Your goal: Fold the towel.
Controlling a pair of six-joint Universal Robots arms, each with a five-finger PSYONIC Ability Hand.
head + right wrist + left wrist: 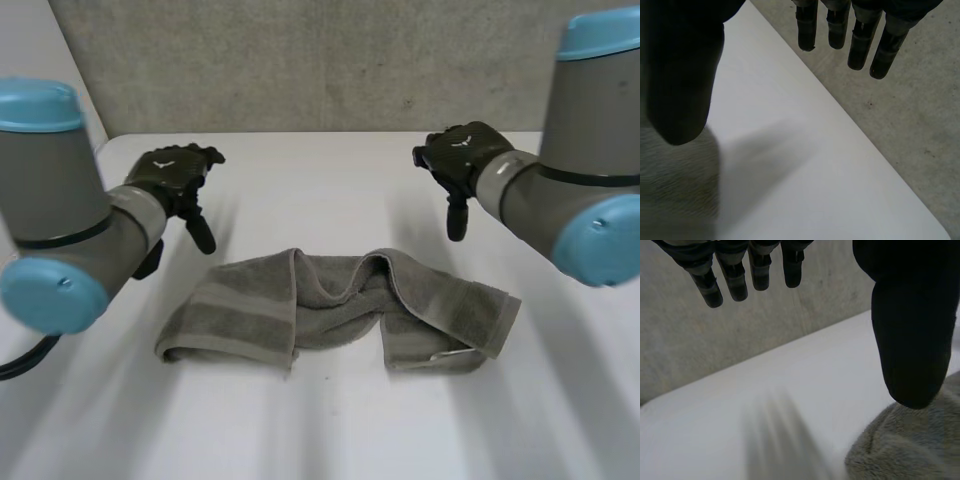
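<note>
— Towel (335, 310) lies long, side to side, on our desk (320, 430).
— Our left hand (175, 175) and right hand (462, 155) hang loose and empty, both above and behind the towel.

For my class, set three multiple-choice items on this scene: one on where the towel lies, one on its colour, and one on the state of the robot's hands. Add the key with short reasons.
1. Where is the towel?
A) on the white table
B) hanging over the table's edge
C) in a basket

2. What colour is the towel?
A) blue
B) grey
C) red

3. The left hand and right hand are:
A) both gripping the towel
B) one gripping it, one open
C) both open, off the towel

Key: 1 A, it lies bunched on the tabletop; 2 B, the cloth is grey throughout; 3 C, each hand is spread above the table, holding nothing.
</note>
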